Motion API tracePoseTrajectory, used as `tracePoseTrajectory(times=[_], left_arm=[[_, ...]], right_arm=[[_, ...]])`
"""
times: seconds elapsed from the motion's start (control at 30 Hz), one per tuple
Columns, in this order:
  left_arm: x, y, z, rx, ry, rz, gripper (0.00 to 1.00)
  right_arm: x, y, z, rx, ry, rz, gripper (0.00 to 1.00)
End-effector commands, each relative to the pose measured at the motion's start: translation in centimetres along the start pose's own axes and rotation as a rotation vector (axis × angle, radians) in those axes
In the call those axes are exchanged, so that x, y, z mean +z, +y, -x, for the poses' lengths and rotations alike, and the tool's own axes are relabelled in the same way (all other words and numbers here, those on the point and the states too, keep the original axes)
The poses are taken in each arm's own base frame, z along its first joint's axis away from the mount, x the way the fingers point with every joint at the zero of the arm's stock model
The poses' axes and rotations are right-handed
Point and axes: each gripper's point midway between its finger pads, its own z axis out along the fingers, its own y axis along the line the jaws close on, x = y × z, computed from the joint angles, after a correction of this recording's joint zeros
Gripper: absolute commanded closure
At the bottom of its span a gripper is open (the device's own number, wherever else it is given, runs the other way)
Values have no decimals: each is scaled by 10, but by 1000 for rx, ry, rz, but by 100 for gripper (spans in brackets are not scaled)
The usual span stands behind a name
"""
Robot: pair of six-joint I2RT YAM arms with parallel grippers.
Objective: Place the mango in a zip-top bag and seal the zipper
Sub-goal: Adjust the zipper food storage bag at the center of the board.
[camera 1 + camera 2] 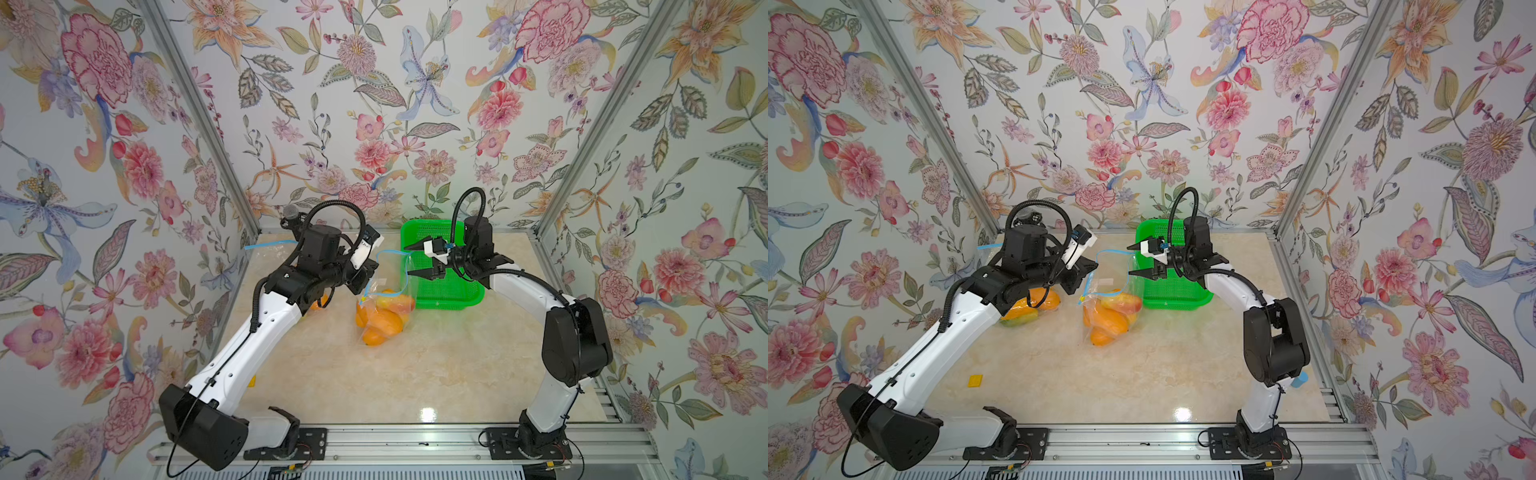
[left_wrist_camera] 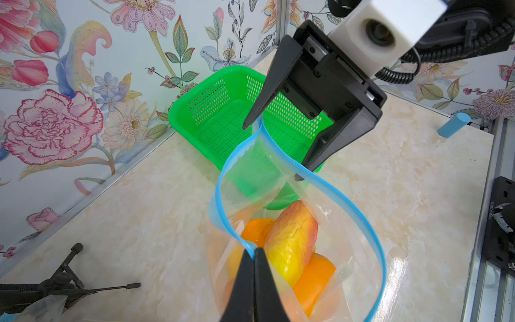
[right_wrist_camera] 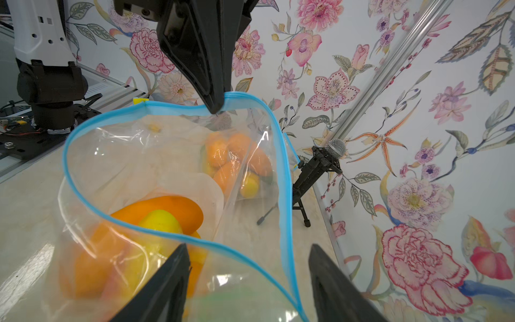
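**Near rail to far basket: bagging station**

Mounting rail point(image 1: 415, 440), near edge. Table point(image 1: 436, 374), centre: zip-top bag point(image 1: 384, 286), mouth gaping, mangoes point(image 1: 382, 320) inside. Left gripper point(image 2: 254, 252) pressed together, pinching the blue zipper rim point(image 2: 223, 178). Right gripper point(image 2: 271, 152) spread, straddling the rim's right end. Green basket point(image 1: 449, 286), far right.

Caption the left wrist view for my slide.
Left claw pinches the blue rim of the open zip-top bag of mangoes while the open right claw straddles its far rim, green basket behind.
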Motion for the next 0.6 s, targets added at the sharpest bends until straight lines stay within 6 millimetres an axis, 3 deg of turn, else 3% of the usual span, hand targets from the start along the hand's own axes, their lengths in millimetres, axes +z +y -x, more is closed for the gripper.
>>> tracePoseTrajectory(times=[0.0,0.07,0.27,0.37,0.43,0.57], left_arm=[[4,-1,12,65,-33,-21,100],[6,0,13,66,-32,-23,100],[-1,-1,24,95,-73,-20,93],[-8,-3,32,104,-107,-21,79],[-14,-4,37,102,-141,-13,62],[-28,-11,49,70,-254,-21,48]], right_arm=[[1,10,8,-31,-32,48,59],[3,4,5,-30,0,8,68],[0,-11,-2,-39,38,-81,84],[1,-16,-6,-37,58,-98,92],[1,-19,-10,-44,71,-109,96],[-1,-26,-17,-23,89,-140,100]])
